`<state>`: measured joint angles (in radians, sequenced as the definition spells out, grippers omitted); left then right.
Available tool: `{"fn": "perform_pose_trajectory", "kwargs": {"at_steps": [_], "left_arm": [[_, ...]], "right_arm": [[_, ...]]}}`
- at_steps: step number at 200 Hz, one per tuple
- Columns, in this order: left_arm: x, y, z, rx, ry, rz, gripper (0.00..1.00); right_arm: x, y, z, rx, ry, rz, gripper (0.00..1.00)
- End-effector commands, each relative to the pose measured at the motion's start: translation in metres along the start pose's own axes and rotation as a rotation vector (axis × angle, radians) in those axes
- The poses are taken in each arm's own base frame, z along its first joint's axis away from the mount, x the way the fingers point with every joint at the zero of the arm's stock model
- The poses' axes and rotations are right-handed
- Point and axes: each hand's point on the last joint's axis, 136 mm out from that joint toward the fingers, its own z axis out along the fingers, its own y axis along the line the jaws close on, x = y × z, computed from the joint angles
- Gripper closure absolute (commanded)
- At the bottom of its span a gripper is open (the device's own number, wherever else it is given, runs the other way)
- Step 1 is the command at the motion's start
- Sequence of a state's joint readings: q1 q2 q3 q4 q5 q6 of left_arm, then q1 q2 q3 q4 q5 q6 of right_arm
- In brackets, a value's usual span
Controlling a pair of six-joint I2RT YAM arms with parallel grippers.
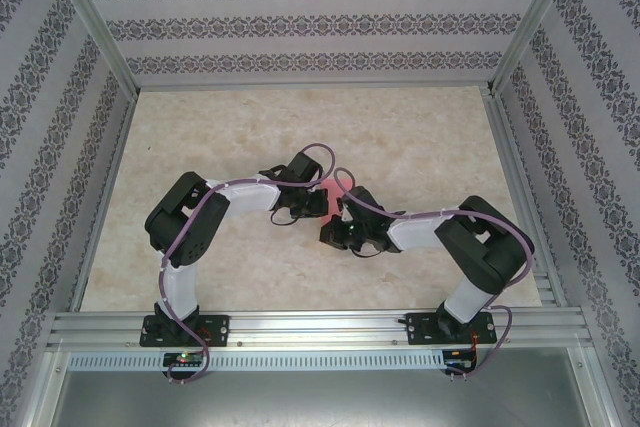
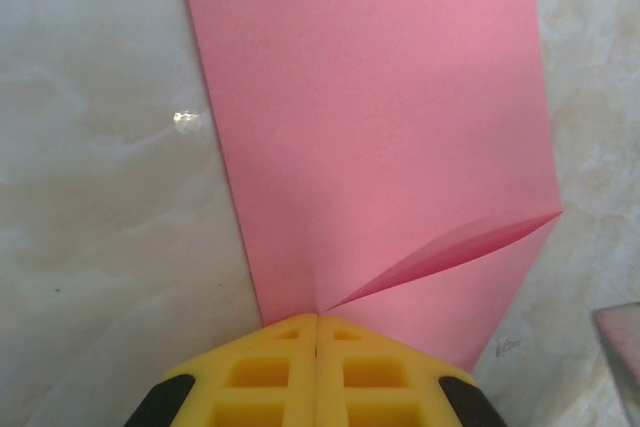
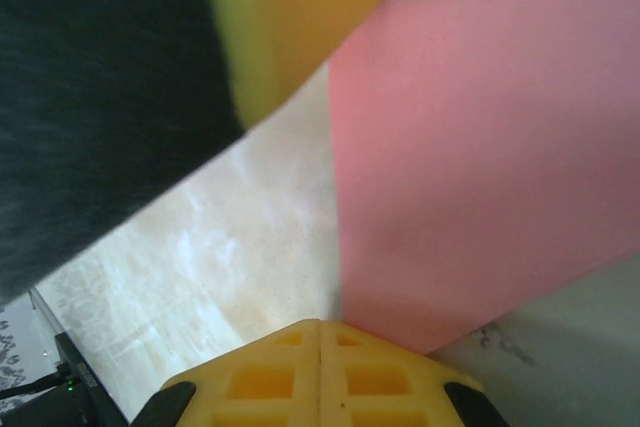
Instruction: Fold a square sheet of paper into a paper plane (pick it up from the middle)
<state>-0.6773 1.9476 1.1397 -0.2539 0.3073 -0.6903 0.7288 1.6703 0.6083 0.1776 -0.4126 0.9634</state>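
The square sheet of paper [image 2: 380, 127] is showing plain pink in the left wrist view, running from the bottom centre up to the top edge of the frame. At the bottom, the left gripper [image 2: 317, 321] is pinching it, its yellow fingers [image 2: 270, 372] pressing together with no gap between them. Just above the tips the paper is puckering. A shallow dent is spreading upward, and a sharp raised fold is running from the tips out to the sheet's right edge at mid-frame. Farther up, the paper is looking smooth and even over the pale marble table [image 2: 100, 197].

In the right wrist view, the right gripper [image 3: 320, 325] is also closed tight at the bottom centre, gripping the paper's lower edge. The sheet is rising from there across the right half of the frame, blurred, above a grey patch at the lower right.

In the top view, the paper is showing as a small pink patch at the centre of the table, between the two grippers meeting there.
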Motion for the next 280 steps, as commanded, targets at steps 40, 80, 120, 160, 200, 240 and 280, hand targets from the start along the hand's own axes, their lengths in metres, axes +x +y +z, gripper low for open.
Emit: {"fn": "perform_pose_trajectory", "kwargs": {"at_steps": [40, 80, 120, 160, 200, 240, 280], "left_arm": [[0.044, 0.066, 0.026, -0.220, 0.116, -0.070, 0.98], [0.036, 0.055, 0.024, -0.186, 0.107, -0.044, 0.97], [0.023, 0.036, 0.020, -0.131, 0.092, -0.008, 0.96], [0.015, 0.026, 0.016, -0.109, 0.085, 0.045, 0.96], [0.002, 0.012, 0.007, -0.087, 0.051, 0.096, 0.93], [-0.016, -0.022, -0.020, 0.028, -0.044, 0.090, 0.77], [0.001, -0.035, -0.044, 0.135, -0.095, 0.020, 0.69]], "right_arm": [[-0.012, 0.008, -0.010, -0.001, -0.031, -0.016, 0.94], [-0.050, 0.007, -0.061, -0.019, -0.193, -0.020, 0.94], [-0.082, -0.012, -0.071, 0.014, -0.232, 0.009, 0.94], [-0.097, -0.013, -0.048, 0.006, -0.195, 0.022, 0.95], [-0.092, -0.034, -0.031, 0.051, -0.161, 0.077, 0.95], [-0.087, -0.053, -0.028, 0.100, -0.161, 0.136, 0.95], [-0.085, -0.064, -0.028, 0.130, -0.178, 0.193, 0.95]]}}
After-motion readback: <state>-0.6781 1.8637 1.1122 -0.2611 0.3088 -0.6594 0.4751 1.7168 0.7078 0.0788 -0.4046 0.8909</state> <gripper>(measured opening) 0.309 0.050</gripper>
